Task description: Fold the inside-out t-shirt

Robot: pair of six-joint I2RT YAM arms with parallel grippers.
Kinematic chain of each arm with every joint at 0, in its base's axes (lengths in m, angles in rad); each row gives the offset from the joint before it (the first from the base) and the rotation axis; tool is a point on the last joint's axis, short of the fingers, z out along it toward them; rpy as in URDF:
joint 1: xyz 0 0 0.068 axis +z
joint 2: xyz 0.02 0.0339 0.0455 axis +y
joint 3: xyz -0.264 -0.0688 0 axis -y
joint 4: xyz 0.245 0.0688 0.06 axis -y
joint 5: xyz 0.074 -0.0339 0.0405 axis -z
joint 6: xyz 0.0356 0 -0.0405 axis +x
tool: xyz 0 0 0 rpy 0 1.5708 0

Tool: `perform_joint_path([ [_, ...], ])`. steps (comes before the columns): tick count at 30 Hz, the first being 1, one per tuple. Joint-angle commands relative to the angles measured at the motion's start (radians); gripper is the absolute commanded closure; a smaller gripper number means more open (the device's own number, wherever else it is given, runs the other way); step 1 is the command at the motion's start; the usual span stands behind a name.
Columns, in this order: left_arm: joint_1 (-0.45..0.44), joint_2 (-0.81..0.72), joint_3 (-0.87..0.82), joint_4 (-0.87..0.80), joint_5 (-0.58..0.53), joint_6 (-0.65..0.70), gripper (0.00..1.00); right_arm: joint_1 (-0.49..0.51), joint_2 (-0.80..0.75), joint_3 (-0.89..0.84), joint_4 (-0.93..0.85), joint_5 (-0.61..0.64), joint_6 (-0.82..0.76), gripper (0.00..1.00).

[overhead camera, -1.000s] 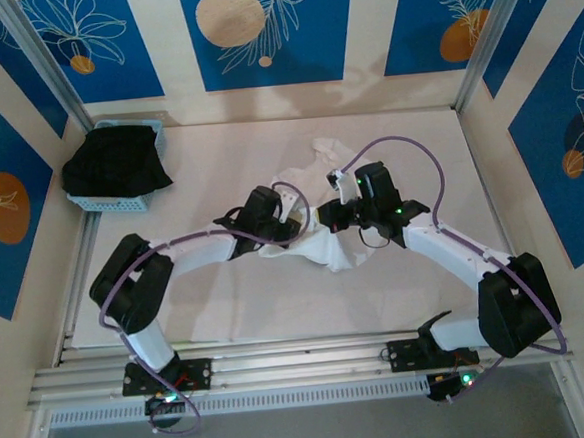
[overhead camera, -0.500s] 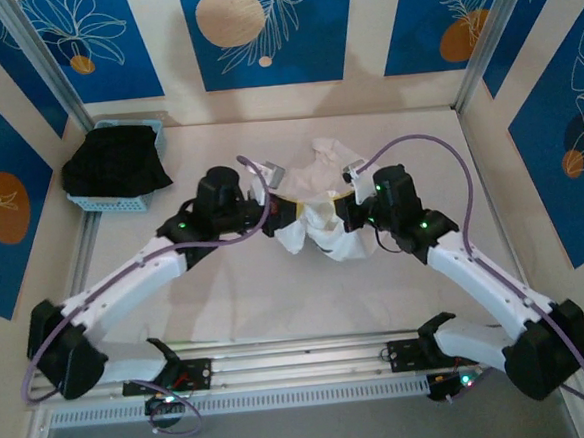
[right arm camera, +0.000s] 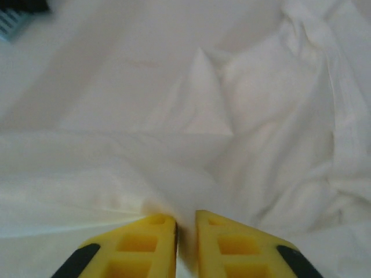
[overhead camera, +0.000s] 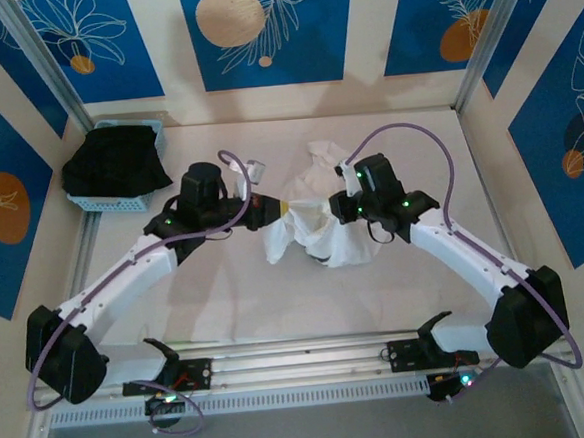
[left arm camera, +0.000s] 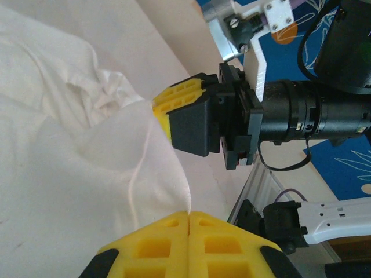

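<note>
The inside-out t-shirt (overhead camera: 325, 235) is a crumpled white bundle at the table's middle, part of it raised between my two grippers. My left gripper (overhead camera: 277, 208) comes in from the left. In the left wrist view this gripper (left arm camera: 189, 214) is shut on a thin edge of the t-shirt (left arm camera: 69, 162). My right gripper (overhead camera: 335, 212) meets the cloth from the right, and its yellow fingers (left arm camera: 177, 101) touch a bunched fold. In the right wrist view the right gripper (right arm camera: 185, 223) has its jaws a narrow gap apart, with a fold of the t-shirt (right arm camera: 261, 116) pinched between them.
A light blue basket (overhead camera: 92, 201) with a black garment (overhead camera: 116, 161) in it stands at the back left corner. Metal frame posts (overhead camera: 482, 45) rise at the back corners. An aluminium rail (overhead camera: 302, 362) runs along the near edge by the arm bases.
My left arm has stretched out, and its gripper has moved back and left with the shirt's edge. The shirt has been lifted higher between my grippers. My right gripper has moved slightly back.
</note>
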Motion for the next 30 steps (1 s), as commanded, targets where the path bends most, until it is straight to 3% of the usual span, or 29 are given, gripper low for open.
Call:
perform_joint_path([
  [1, 0.004, 0.015, -0.009, 0.044, 0.044, -0.019, 1.0, 0.003, -0.053, 0.002, -0.121, 0.019, 0.026, 0.77],
  [6, 0.004, 0.019, -0.028, 0.083, 0.056, -0.033, 1.0, 0.064, -0.217, -0.127, -0.043, -0.08, 0.001, 0.65],
  [11, 0.005, 0.018, -0.036, 0.1, 0.058, -0.04, 1.0, 0.126, -0.31, -0.259, 0.136, -0.23, 0.031, 0.65],
  [16, 0.004, 0.021, -0.033, 0.102, 0.065, -0.043, 1.0, 0.169, -0.234, -0.266, 0.162, -0.011, 0.063, 0.62],
  [21, 0.004, 0.013, -0.038, 0.1, 0.067, -0.042, 1.0, 0.167, -0.111, -0.245, 0.204, 0.157, 0.106, 0.52],
  [23, 0.004, 0.008, -0.044, 0.104, 0.07, -0.04, 1.0, 0.157, -0.058, -0.242, 0.259, 0.156, 0.1, 0.47],
  [26, 0.005, 0.003, -0.052, 0.119, 0.075, -0.044, 1.0, 0.125, 0.042, -0.234, 0.378, 0.056, 0.106, 0.42],
  [27, 0.009, 0.001, -0.056, 0.12, 0.074, -0.047, 1.0, 0.117, 0.06, -0.227, 0.395, 0.038, 0.106, 0.45],
  [30, 0.041, -0.013, -0.078, 0.115, 0.051, -0.065, 1.0, 0.074, 0.036, -0.216, 0.399, -0.042, 0.097, 0.79],
])
